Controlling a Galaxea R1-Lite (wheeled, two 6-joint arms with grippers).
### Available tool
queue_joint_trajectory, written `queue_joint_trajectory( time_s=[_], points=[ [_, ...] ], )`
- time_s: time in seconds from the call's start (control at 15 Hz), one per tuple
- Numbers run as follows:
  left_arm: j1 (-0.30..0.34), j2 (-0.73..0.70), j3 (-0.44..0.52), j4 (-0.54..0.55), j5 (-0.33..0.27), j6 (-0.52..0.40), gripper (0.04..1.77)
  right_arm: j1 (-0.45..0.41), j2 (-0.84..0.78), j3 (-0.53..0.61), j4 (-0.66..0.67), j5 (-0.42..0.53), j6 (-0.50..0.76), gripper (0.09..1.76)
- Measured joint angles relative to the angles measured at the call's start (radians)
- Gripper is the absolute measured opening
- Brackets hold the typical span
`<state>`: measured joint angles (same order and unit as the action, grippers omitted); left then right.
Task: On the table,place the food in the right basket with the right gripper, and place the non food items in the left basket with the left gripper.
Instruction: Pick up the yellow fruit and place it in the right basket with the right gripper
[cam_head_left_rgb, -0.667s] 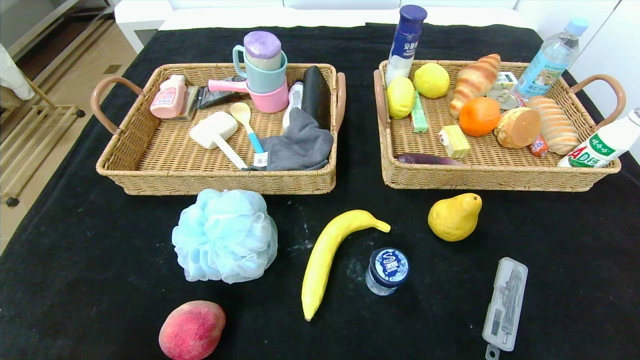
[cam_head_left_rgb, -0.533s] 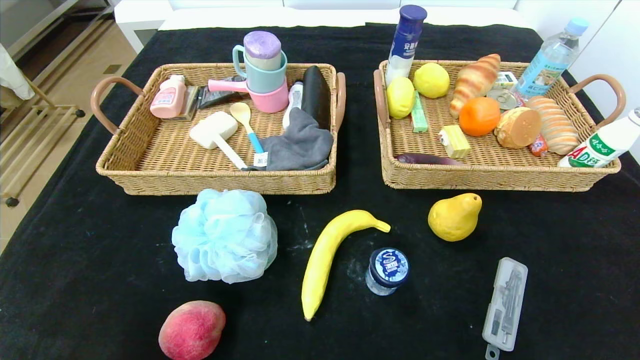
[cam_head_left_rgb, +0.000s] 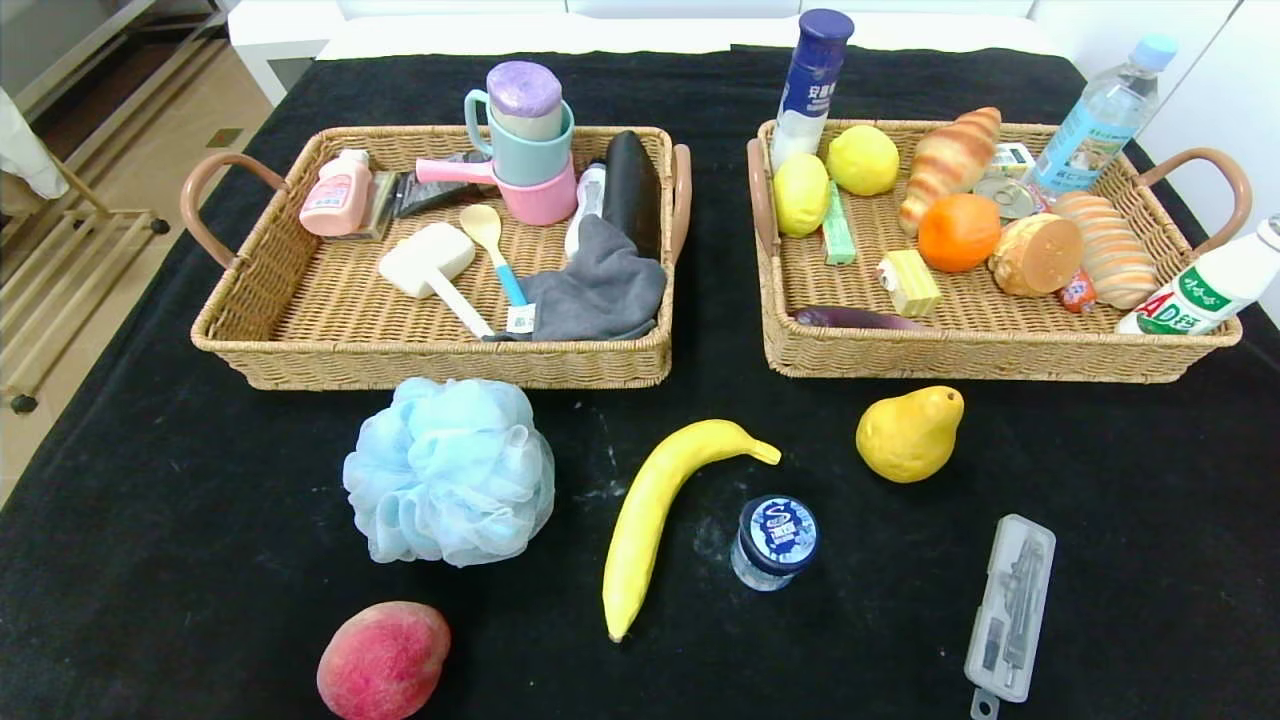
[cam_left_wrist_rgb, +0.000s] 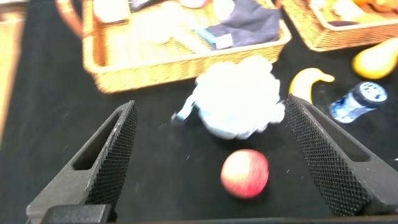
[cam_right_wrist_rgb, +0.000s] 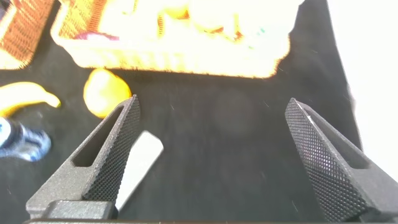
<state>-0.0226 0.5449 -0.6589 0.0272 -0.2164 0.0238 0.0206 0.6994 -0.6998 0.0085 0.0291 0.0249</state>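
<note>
On the black table lie a light blue bath puff (cam_head_left_rgb: 450, 472), a peach (cam_head_left_rgb: 384, 659), a banana (cam_head_left_rgb: 655, 510), a yellow pear (cam_head_left_rgb: 909, 433), a small blue-lidded jar (cam_head_left_rgb: 775, 540) and a grey plastic case (cam_head_left_rgb: 1010, 608). Neither gripper shows in the head view. My left gripper (cam_left_wrist_rgb: 211, 155) is open and empty, held above the near table with the peach (cam_left_wrist_rgb: 245, 173) and puff (cam_left_wrist_rgb: 237, 104) between its fingers' lines of sight. My right gripper (cam_right_wrist_rgb: 211, 152) is open and empty above the table, the case (cam_right_wrist_rgb: 138, 163) and pear (cam_right_wrist_rgb: 104, 92) beside it.
The left wicker basket (cam_head_left_rgb: 300, 330) holds cups, a bottle, a spoon, a brush and a grey cloth. The right wicker basket (cam_head_left_rgb: 980, 350) holds lemons, an orange, breads, bottles and snacks. The table's near edge lies just below the peach and case.
</note>
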Motion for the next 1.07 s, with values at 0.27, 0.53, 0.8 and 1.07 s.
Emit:
queue_joint_trajectory(
  time_s=[0.27,0.53,0.8,1.07],
  points=[
    [-0.009,0.154,-0.066,-0.063,-0.12,0.016,1.72,0.086,0.181,-0.082,-0.028,0.012,0.027,1.71],
    [-0.122,0.256,-0.095,-0.083,-0.132,0.017,1.72,0.193,0.316,-0.119,-0.034,0.007,0.078,1.71],
    [-0.226,0.36,-0.115,-0.139,-0.128,0.051,1.72,0.266,0.407,-0.126,-0.094,0.007,0.09,1.71],
    [-0.294,0.451,-0.148,-0.146,-0.124,0.103,1.72,0.322,0.47,-0.131,-0.105,0.005,0.089,1.71]
  ],
)
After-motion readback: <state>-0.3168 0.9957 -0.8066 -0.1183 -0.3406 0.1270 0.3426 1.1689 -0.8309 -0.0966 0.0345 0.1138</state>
